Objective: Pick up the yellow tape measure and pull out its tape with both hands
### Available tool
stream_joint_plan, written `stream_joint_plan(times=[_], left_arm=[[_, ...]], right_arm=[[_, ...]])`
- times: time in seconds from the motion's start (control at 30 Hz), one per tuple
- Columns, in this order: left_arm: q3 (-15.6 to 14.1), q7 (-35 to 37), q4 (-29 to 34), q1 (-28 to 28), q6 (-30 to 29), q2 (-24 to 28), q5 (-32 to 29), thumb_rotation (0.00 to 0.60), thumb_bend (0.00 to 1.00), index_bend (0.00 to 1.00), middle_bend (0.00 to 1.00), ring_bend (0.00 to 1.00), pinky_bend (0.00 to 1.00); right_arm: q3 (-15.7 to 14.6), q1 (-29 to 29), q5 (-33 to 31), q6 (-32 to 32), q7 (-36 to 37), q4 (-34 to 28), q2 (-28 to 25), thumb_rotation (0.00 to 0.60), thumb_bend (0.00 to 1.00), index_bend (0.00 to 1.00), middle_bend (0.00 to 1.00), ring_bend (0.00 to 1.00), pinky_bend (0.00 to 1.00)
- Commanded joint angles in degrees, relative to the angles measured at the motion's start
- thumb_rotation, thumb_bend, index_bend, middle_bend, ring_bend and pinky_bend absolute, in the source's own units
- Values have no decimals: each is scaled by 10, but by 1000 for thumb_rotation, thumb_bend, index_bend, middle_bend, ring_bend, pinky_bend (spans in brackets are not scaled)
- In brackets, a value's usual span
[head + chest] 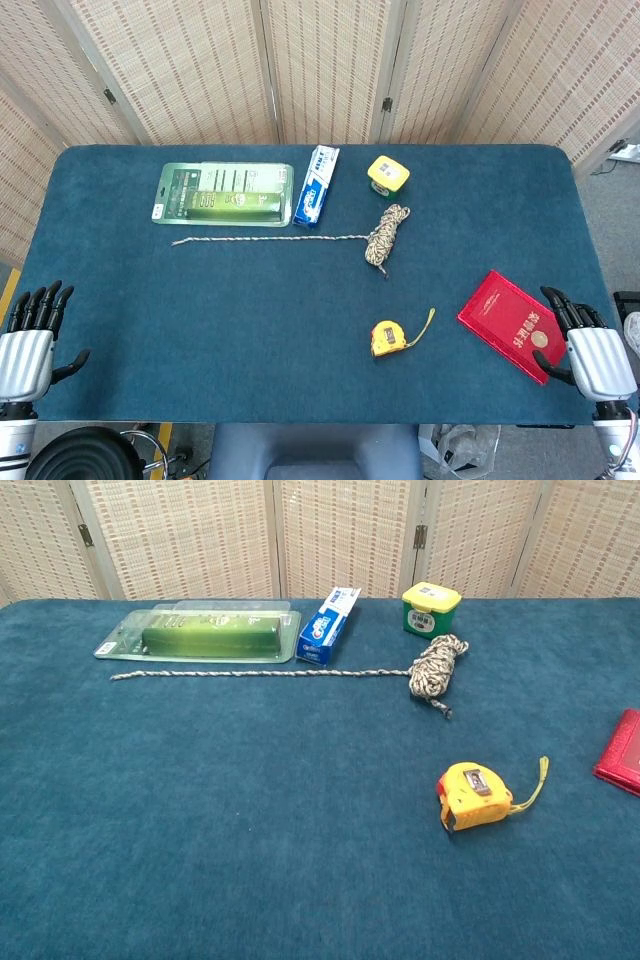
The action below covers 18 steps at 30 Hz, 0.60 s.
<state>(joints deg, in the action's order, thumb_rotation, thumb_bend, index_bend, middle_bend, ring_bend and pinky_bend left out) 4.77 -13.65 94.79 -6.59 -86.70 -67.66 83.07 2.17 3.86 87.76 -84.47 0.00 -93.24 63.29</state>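
Tape measure [388,338] sits untouched near the worktop's [250,330] front edge, right of centre. Your right hand [590,352] and left hand [30,345] rest at the front corners, fingers apart, empty. Reach not started; bring right hand in first.

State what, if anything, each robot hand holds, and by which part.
Nothing is held. The left hand and right hand are open; the tape measure lies untouched.

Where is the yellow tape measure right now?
The yellow tape measure lies on the blue table, near the front edge on the robot's right side, between the coiled rope and the red booklet.
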Motion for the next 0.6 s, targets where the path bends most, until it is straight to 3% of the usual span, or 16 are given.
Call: stream_joint_plan(times=[0.03, 0.4, 0.6], left_arm=[[2, -9, 7, 0, 4, 3, -10, 600, 248, 69, 70, 48, 0], [6, -21, 17, 1, 2, 2, -22, 600, 249, 72, 70, 48, 0], [8, -18, 23, 2, 0, 8, -23, 600, 249, 72, 70, 48, 1]], right_arm=[[0, 1, 2, 0, 3, 1, 0, 600, 269, 45, 155, 237, 199], [-4, 22, 30, 20, 0, -4, 3, 600, 270, 13, 156, 238, 199], [-4, 66, 56, 74, -27, -24, 12, 600, 269, 3, 156, 238, 200]])
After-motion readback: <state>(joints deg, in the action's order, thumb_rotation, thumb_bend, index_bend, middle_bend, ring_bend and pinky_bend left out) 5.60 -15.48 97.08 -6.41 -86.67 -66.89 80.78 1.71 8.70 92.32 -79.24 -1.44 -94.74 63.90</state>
